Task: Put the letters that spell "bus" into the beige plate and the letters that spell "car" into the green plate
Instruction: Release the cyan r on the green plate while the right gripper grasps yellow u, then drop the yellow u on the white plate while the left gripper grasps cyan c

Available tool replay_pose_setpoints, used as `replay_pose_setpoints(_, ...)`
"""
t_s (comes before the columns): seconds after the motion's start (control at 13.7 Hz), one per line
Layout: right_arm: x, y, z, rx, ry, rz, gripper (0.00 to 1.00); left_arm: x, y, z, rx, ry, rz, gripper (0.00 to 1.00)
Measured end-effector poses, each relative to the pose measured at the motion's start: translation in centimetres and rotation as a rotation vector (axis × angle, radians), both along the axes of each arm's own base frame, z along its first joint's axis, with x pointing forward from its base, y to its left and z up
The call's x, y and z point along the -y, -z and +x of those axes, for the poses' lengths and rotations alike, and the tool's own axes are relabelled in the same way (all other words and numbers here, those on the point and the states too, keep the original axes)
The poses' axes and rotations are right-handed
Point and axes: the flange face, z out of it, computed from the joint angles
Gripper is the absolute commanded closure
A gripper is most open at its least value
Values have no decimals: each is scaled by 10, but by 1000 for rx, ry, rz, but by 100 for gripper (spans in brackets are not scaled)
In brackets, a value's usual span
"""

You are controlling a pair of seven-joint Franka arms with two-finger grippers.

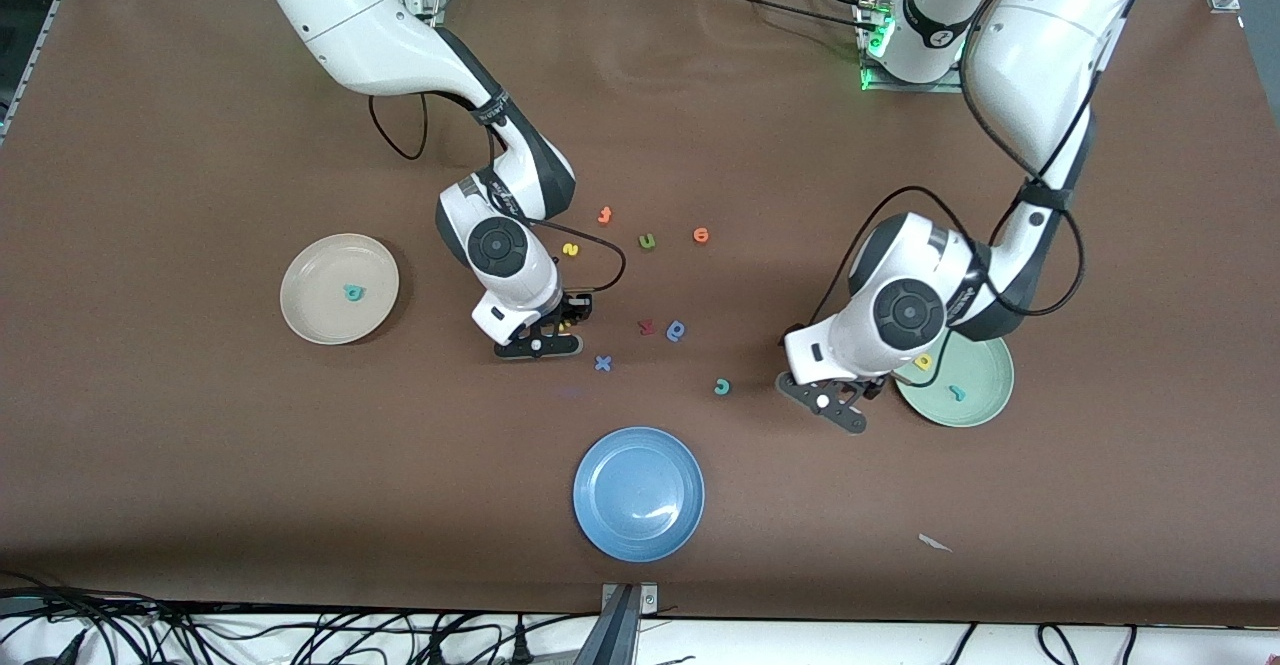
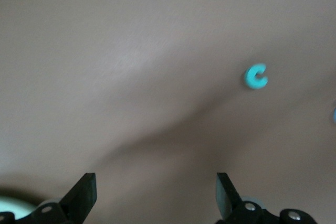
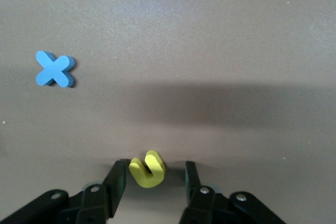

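My right gripper [image 3: 155, 170] is down on the table, jaws spread either side of the yellow u [image 3: 147, 169]: one finger touches it, the other has a gap, so no pinch yet. Risk: the touching finger shoves first and the u slides, twists or tips out, being thin foam. The blue x [image 3: 54, 70] is near but apart, with bare table around.

The beige plate [image 1: 300, 275] holds the b [image 1: 352, 292]. The s [image 1: 570, 249] lies loose, farther from the camera than the u.

My left gripper [image 2: 155, 182] hangs low with jaws wide and empty, just beside the green plate [image 1: 985, 395], which holds the a [image 1: 923, 361] and r [image 1: 957, 393]. The c [image 2: 255, 76] lies on open table, well off centre of my jaws, so a straight drop would miss it. There is clear room round it, and the blue plate [image 1: 638, 493] is well apart
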Motion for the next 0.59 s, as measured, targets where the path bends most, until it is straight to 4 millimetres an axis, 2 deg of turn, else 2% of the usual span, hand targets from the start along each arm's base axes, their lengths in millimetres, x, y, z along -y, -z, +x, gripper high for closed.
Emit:
replay_pose_setpoints(0.29,0,0,1,1,1,1,61,57,6,6,34,-58,-23,0)
replay_pose_setpoints(0.59,0,-1,1,2,4,0,68,82,17,17,83,-49,-18,1)
